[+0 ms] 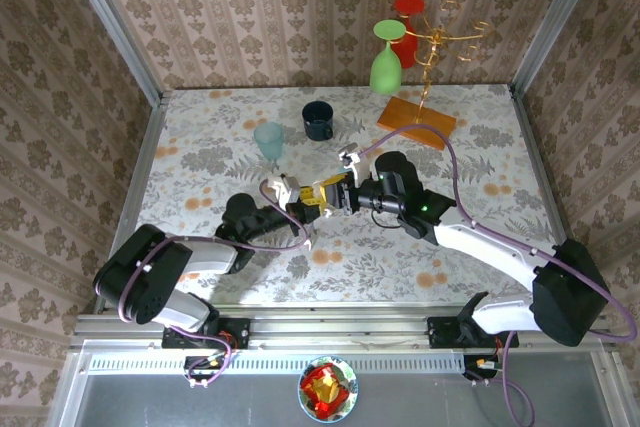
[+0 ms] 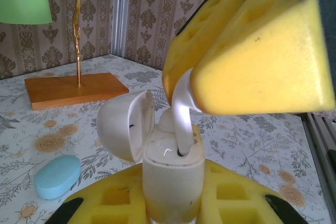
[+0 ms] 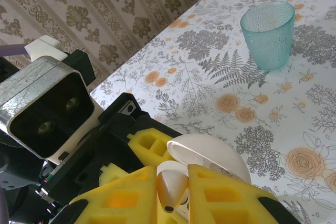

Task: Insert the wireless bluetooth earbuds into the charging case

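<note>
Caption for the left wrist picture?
Right tool holds an earbud stem-down in the open case gripped by left tool.

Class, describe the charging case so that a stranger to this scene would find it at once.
On the floral table, look at the middle, where the two arms meet. The left claw grips a small white charging case upright, its domed lid flipped open, unlike the flat blue oval lying on the table.

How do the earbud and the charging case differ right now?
The small glossy white plastic earbud is slim and stemmed, pinched stem-down in the right gripper. The larger white pebble-shaped charging case is rounded, upright in the left gripper, its lid hinged open. Both are white plastic.
</note>
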{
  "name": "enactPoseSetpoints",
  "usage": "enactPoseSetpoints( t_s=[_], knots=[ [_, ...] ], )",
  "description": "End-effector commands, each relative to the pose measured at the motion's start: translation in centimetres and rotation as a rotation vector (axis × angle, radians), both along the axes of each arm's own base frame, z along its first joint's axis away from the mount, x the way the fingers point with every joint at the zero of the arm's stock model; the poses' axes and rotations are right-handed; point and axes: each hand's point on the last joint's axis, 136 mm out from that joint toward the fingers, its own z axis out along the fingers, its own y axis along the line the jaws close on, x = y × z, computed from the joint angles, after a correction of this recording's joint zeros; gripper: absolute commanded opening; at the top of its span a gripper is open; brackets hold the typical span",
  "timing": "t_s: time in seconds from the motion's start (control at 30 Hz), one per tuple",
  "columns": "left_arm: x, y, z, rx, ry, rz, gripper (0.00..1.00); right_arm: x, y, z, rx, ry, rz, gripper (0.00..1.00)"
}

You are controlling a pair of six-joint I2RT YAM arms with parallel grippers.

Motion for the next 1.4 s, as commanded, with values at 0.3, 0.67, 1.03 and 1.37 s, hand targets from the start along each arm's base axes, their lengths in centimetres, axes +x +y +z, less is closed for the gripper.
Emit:
enactPoseSetpoints(
  t_s=[0.3,0.67,1.03,1.37],
  knots=[
    [1.3,0.3,1.8,-0.057,-0.007,0.05,0.04,-0.9,1.1,0.3,-0.026,0.006,0.064,0.26],
    [0.9,0.3,1.6,-0.046,-0.025,0.037,0.04,-0.6,-1.9,4.3,0.056,-0.052,-0.073,0.4],
    [-0.6,0.7,1.0,0.026,-0.194,0.007,0.04,1.0,-3.4,2.7,0.008,0.032,-0.178,0.57],
    [-0.9,1.0,0.6,0.082,-0.316,0.024,0.03,4.0,-2.7,-1.6,-0.278,0.217,-0.205,0.59]
  ],
)
